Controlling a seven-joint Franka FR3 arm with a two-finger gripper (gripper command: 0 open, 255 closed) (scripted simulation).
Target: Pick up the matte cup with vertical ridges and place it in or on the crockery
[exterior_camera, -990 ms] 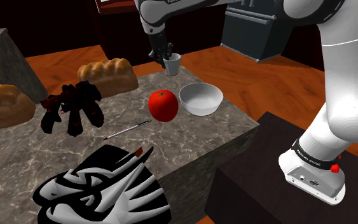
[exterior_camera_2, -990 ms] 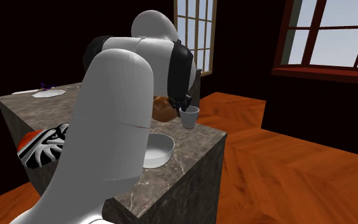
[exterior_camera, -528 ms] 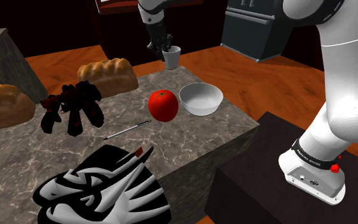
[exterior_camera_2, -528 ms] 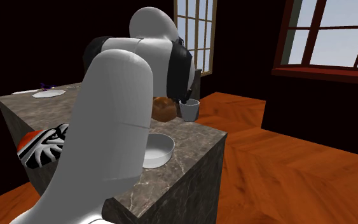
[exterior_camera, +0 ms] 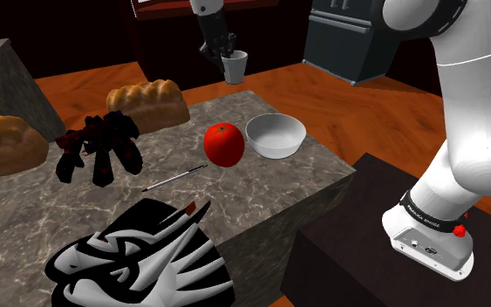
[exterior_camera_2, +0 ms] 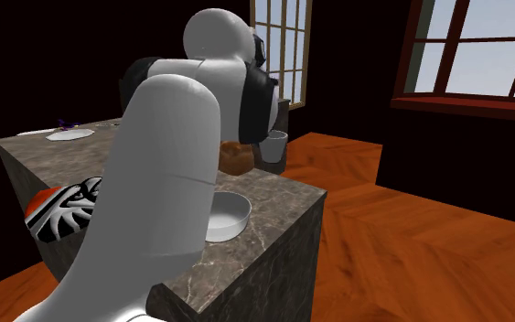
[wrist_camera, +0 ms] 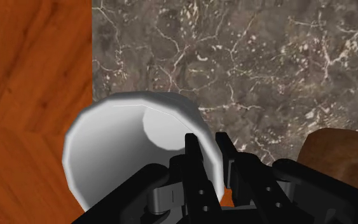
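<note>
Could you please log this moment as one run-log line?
jaws: shut on cup rim | cup: held clear of counter | bowl: empty, beside apple | placing: pending

White arm (exterior_camera: 472, 113) extended far and high, wrist (exterior_camera: 214, 26) down-turned, black jaws pinched nearly together.

Matt cup (wrist_camera: 110, 149), veined marble counter (wrist_camera: 266, 63)
</note>
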